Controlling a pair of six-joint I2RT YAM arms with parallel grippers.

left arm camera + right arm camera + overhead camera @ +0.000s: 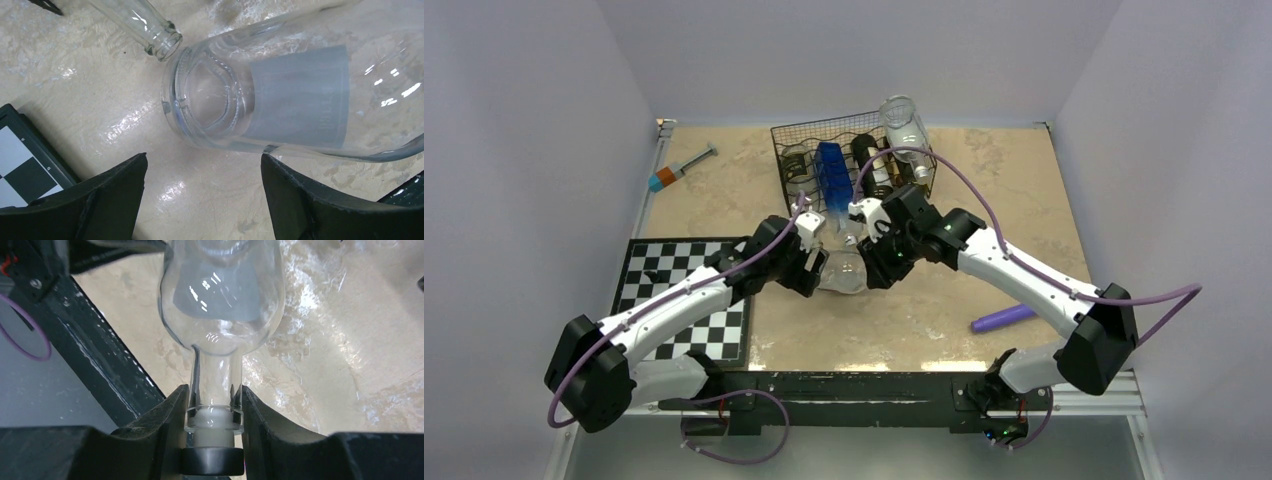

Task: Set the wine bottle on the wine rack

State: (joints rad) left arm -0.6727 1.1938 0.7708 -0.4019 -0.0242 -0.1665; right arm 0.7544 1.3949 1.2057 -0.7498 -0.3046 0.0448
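The right claw [214, 399] pinches the neck of the wine bottle [222, 290], probably to aim it at the wine rack [777, 150]; the left claw [202, 167] hangs spread near its base, likely for support.

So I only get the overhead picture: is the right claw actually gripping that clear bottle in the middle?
Observer: Yes. Its wrist camera shows the right gripper clamped on the neck of the clear bottle.
Visitor: And the left claw?
Observer: The left gripper is open, fingers spread, with the bottle's base just ahead of them.
Visitor: Anything else nearby?
Observer: A second clear bottle has its open mouth close beside that base.
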